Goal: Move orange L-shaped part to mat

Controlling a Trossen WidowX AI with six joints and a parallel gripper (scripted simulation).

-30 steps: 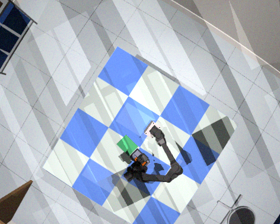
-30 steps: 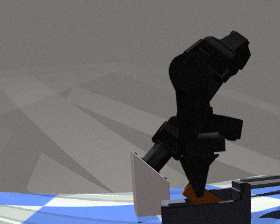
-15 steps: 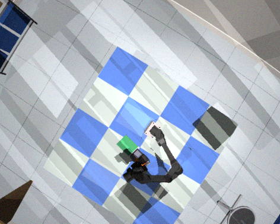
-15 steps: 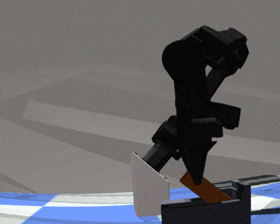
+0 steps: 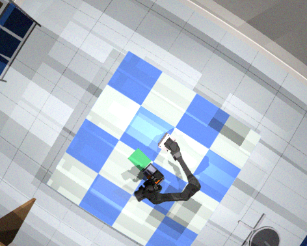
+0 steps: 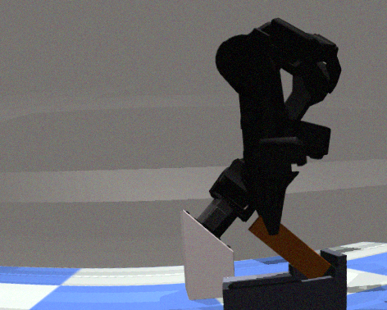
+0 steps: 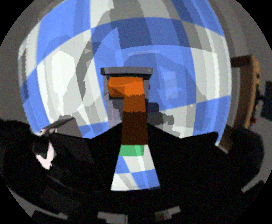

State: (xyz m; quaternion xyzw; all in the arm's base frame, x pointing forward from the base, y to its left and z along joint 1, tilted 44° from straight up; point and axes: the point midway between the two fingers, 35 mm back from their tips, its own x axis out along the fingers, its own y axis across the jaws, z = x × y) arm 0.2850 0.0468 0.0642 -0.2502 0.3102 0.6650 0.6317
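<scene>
The orange L-shaped part (image 5: 158, 181) (image 6: 292, 248) (image 7: 134, 102) is steeply tilted, its raised end at the fingers. Its lower, L-shaped end is down by the taller end wall of the grey tray (image 5: 147, 170) (image 6: 282, 296) (image 7: 127, 71); whether it touches the tray cannot be told. My gripper (image 6: 273, 230) (image 7: 134, 125) is shut on the part near its raised end, above the tray's rim. The green mat (image 5: 138, 157) (image 7: 132, 150) lies beside the tray and bears nothing. The tray's pocket is mostly hidden in all views.
The arm's base stands on a pale plate (image 5: 163, 140) (image 6: 208, 262) near the mat and tray. The arm bends round from there to the tray. A wooden piece of furniture (image 5: 13, 224) and a round stool (image 5: 265, 238) stand farther off.
</scene>
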